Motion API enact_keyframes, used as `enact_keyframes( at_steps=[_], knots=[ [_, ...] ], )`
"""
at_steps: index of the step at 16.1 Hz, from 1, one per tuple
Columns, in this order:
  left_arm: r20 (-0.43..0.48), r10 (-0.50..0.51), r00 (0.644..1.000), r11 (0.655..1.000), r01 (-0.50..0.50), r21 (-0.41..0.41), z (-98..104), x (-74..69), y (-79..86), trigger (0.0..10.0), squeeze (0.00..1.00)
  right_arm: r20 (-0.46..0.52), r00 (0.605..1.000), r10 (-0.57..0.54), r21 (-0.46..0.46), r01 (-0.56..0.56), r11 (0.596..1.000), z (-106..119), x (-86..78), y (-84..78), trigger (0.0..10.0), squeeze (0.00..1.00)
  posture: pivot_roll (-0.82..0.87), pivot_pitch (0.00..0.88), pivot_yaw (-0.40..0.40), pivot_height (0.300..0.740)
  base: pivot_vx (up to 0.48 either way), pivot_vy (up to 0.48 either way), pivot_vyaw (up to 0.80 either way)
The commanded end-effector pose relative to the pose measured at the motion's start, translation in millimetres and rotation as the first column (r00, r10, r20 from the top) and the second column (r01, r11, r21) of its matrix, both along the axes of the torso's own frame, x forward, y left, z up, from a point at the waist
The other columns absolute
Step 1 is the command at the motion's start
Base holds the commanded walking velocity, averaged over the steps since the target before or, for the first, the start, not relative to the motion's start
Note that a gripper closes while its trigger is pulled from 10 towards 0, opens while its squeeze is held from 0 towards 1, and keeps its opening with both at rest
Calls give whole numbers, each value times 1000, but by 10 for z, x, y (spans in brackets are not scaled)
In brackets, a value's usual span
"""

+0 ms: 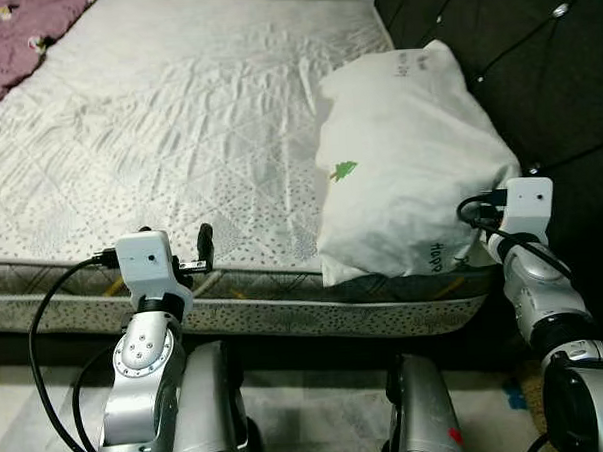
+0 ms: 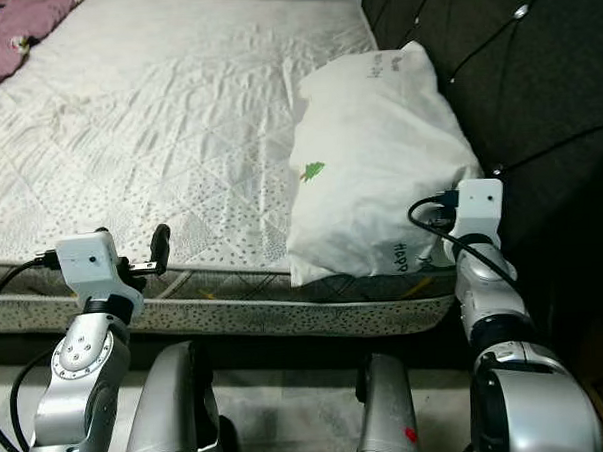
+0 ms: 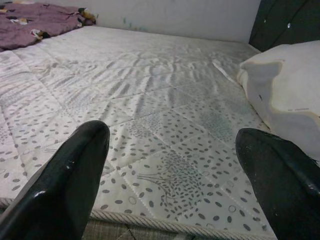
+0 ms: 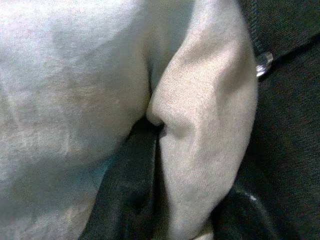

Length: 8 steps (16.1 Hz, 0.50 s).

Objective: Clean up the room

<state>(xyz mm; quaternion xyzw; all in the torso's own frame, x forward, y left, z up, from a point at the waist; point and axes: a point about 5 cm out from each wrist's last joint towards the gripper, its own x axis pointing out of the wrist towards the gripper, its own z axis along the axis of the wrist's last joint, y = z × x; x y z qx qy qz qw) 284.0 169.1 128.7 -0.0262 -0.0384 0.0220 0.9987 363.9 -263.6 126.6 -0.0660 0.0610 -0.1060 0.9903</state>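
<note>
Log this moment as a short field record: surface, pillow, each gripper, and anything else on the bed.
surface: bed with a white quilted mattress, dark tufted headboard on the robot's right
pillow: white pillow lying at the headboard end, its near corner overhanging the mattress edge
right gripper: right gripper at the pillow's near right corner, fingers pinching a fold of pillow fabric
left gripper: left gripper open, hovering at the mattress's near edge, holding nothing
other: purple blanket at the far left corner
</note>
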Motion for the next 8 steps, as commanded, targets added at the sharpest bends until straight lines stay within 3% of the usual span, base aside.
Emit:
enact_keyframes(
  at_steps=[1, 5, 8],
  knots=[
    [3, 0, 1000, 1000, 0, 8, -1, 19, 9, 10000, 0, 108, 994, 5, -22, -2, 1000, 276, 108, 40, 10000, 1000, 11, 4, -18, 526, 0, 0, 0],
    [3, 9, 1000, 1000, -9, 17, -8, 20, -16, 10000, 0, 286, 954, -92, -27, 104, 994, 649, 125, -103, 10000, 1000, 13, 0, -21, 526, 0, 0, 0],
    [1, 4, 1000, 1000, -4, 11, -9, 26, -20, 10000, 0, 375, 925, -67, -68, 99, 993, 873, 149, -75, 10000, 1000, 11, 0, -18, 526, 0, 0, 0]
  ],
)
